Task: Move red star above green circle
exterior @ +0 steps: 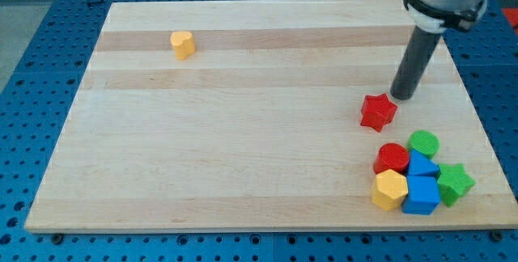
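The red star [378, 111] lies on the wooden board at the view's right. The green circle [423, 143] sits below and to the right of it, at the top of a cluster of blocks. My tip [402, 96] rests on the board just above and to the right of the red star, close to its upper right point. The rod rises toward the view's top right.
The cluster at the view's bottom right holds a red circle [392, 158], a blue block [422, 165], a second blue block [421, 195], a yellow hexagon [390, 189] and a green star [455, 183]. A yellow heart [183, 44] lies at the top left. The board's right edge [477, 124] is near.
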Robot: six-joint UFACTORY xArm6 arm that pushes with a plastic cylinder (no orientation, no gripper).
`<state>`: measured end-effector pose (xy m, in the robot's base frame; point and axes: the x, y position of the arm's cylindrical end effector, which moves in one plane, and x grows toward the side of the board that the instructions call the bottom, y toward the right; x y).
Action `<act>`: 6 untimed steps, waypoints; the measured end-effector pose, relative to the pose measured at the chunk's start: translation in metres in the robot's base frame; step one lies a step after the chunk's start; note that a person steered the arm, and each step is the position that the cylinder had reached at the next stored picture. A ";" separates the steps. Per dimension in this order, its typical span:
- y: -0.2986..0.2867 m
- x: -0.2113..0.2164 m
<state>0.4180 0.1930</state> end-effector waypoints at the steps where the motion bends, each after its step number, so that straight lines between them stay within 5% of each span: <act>1: -0.025 -0.009; 3: -0.072 0.010; 6: -0.048 0.053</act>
<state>0.4706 0.1455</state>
